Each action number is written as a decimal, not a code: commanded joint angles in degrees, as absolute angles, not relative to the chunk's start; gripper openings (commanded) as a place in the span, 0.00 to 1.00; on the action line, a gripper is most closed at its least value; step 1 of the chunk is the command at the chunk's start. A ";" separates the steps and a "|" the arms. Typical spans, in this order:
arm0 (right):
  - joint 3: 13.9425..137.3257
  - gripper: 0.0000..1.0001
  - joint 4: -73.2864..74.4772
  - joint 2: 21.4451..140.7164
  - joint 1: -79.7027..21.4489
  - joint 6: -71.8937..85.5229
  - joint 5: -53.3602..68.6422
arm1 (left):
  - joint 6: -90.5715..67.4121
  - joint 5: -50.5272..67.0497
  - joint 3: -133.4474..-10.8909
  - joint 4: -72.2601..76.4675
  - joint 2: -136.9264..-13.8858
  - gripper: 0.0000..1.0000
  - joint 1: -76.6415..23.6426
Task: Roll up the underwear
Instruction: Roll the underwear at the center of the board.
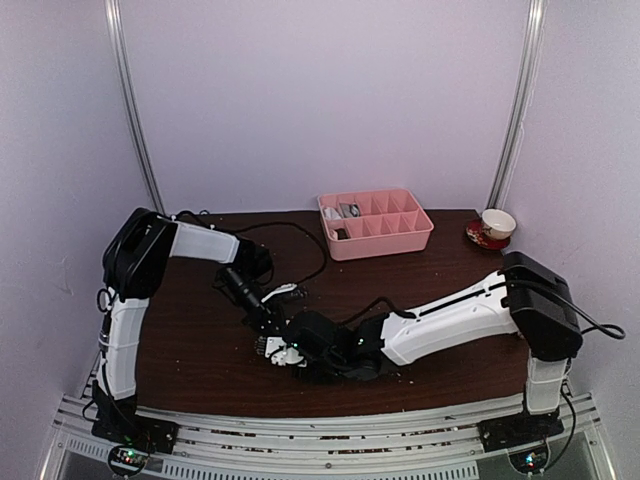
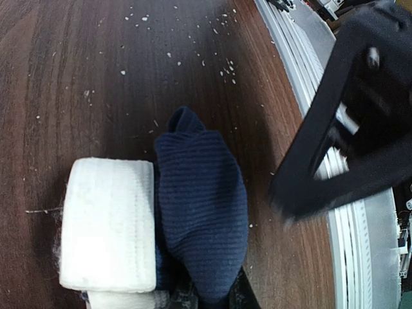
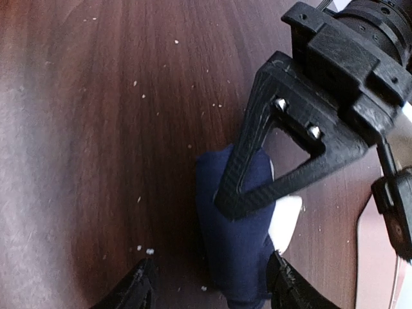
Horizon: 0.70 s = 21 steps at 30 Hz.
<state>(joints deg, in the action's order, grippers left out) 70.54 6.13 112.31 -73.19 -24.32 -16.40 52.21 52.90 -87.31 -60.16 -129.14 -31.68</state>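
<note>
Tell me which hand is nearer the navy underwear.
Left. The left hand is clamped on the navy underwear; the right hand is open and straddles it, one finger on either side, not closed on it.

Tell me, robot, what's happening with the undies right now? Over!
Left gripper: jaws shut on navy underwear, rolled up. Right gripper: jaws open, either side of it. Left gripper crowds the right one.

Lab, probably — white-walled booth (image 1: 330, 100)
</note>
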 commanded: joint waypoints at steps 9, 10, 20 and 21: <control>79.82 0.37 12.03 122.05 -68.67 -24.60 -15.53 | 51.14 40.29 -85.32 -59.34 -132.89 0.00 -31.18; 79.93 0.34 12.66 122.15 -68.42 -24.00 -14.22 | 51.12 39.96 -85.12 -58.84 -132.48 0.00 -31.19; 81.41 0.20 18.91 122.95 -65.00 -19.30 -1.57 | 53.25 39.19 -82.92 -55.32 -125.48 0.30 -31.19; 81.52 0.20 19.24 122.94 -64.62 -18.85 -0.42 | 53.72 39.39 -82.17 -54.37 -124.06 0.37 -31.12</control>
